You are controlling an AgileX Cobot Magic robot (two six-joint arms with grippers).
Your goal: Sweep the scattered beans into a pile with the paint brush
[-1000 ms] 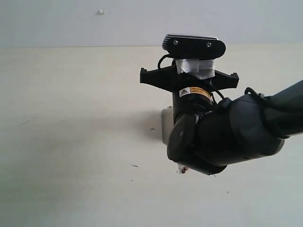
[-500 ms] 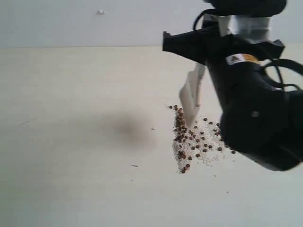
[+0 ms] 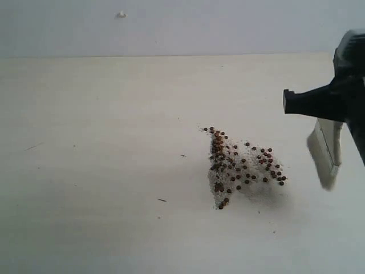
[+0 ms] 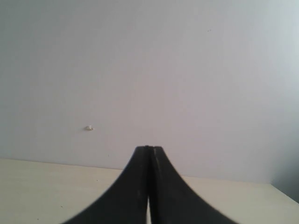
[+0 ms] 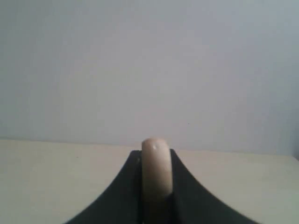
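As end effector (image 5: 156, 158) grips brush (image 3: 326, 149), beans (image 3: 239, 165) apart

bare table (image 3: 85, 171) left of beans (image 3: 239, 165)

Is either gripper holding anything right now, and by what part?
The right gripper holds the paint brush by its wooden handle. The left gripper is shut on nothing.

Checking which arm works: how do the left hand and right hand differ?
The left hand is shut empty, fingers pressed together; the right hand is shut on the handle of the paint brush. The exterior view lacks the left hand but shows the right hand right of the beans. Both are black.
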